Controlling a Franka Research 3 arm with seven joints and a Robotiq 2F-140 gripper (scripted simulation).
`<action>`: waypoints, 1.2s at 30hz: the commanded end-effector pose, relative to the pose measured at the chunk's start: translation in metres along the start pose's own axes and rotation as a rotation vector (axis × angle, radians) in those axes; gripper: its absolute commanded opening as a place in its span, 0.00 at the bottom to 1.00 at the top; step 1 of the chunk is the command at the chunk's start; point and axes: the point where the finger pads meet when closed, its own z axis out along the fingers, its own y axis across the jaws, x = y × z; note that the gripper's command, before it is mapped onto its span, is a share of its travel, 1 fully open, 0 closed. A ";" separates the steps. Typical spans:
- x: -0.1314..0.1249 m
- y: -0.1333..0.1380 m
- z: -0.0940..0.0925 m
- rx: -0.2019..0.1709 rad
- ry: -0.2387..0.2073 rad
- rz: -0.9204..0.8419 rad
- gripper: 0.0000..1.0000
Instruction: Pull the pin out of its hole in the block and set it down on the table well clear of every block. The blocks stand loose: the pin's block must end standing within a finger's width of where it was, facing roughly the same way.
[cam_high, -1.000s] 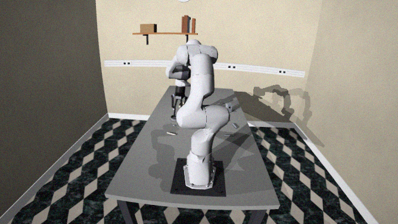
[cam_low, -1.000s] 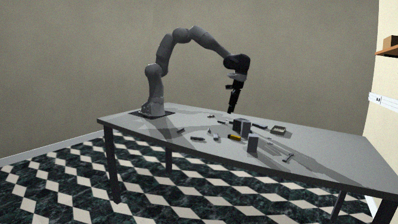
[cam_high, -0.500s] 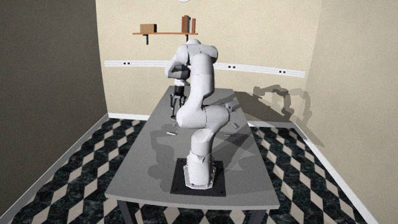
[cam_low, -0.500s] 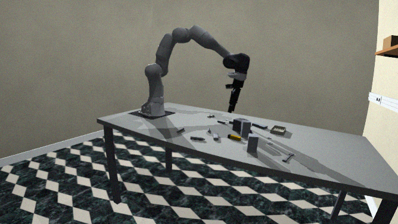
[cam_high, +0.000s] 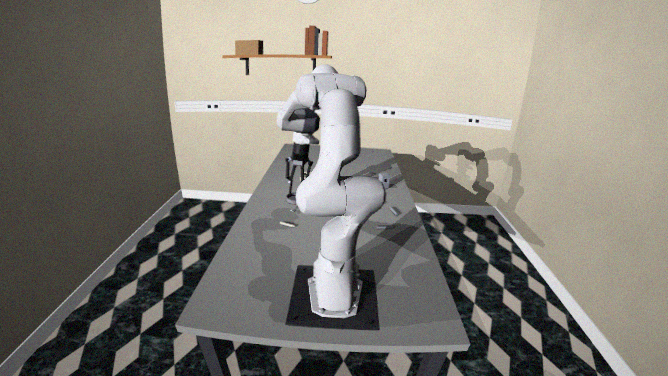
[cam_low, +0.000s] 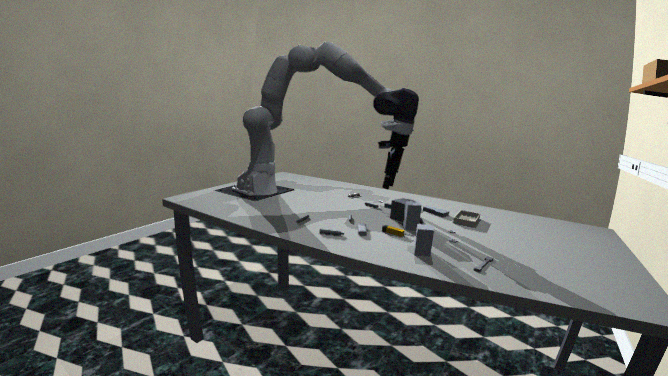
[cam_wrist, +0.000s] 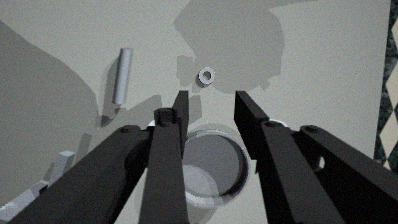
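Grey blocks stand on the table: a wide dark one (cam_low: 399, 209), a narrower one (cam_low: 412, 216) close to it, and a separate upright one (cam_low: 424, 241) nearer the table's front edge. One block (cam_high: 382, 177) with a dark spot on its face shows beside the arm in the top view. No pin can be made out in a hole. A grey rod (cam_wrist: 122, 75) lies on the table left of the fingers in the wrist view; whether it is the pin is unclear. My gripper (cam_wrist: 211, 105) (cam_low: 386, 186) points down above the table, fingers partly apart, with nothing between them.
A small ring (cam_wrist: 206, 76) lies beyond the fingertips and a round dish (cam_wrist: 215, 203) lies below the fingers. A yellow-handled tool (cam_low: 395, 231), a wrench (cam_low: 484, 264), a shallow tray (cam_low: 460, 221) and a dark bar (cam_low: 436, 211) lie around the blocks.
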 end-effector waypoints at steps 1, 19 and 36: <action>-0.003 -0.002 -0.005 -0.001 -0.020 0.004 0.34; -0.010 -0.017 -0.012 0.005 -0.049 0.035 0.34; -0.020 -0.041 -0.020 0.013 -0.078 0.083 0.34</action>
